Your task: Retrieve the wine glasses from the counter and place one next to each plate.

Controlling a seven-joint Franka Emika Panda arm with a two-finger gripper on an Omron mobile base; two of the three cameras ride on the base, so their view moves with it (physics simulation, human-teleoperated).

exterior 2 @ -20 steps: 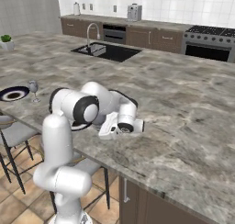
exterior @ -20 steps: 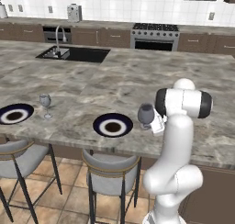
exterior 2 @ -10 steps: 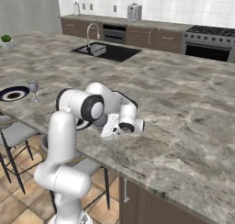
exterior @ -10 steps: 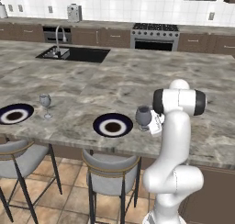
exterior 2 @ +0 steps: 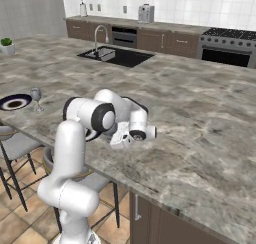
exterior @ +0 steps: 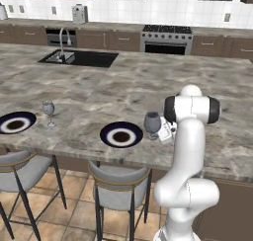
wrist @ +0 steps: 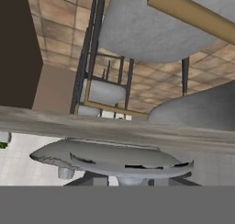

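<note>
Smoky grey goblet (exterior: 152, 122), navy-black plates (exterior: 121, 135) with pale rings, grey-brown veined marble island (exterior: 128, 92).

Island sink (exterior: 79, 59) is dark, with a curved tap (exterior: 62, 41) at its left end. Two grey-seat bar stools under the near edge: one at (exterior: 117, 185), the other at (exterior: 20, 167). Stove (exterior: 166, 39) sits on the back wall. Small potted plant (exterior 2: 7, 46) far left on the island top. Floor is tan tile (exterior: 66, 208).
</note>
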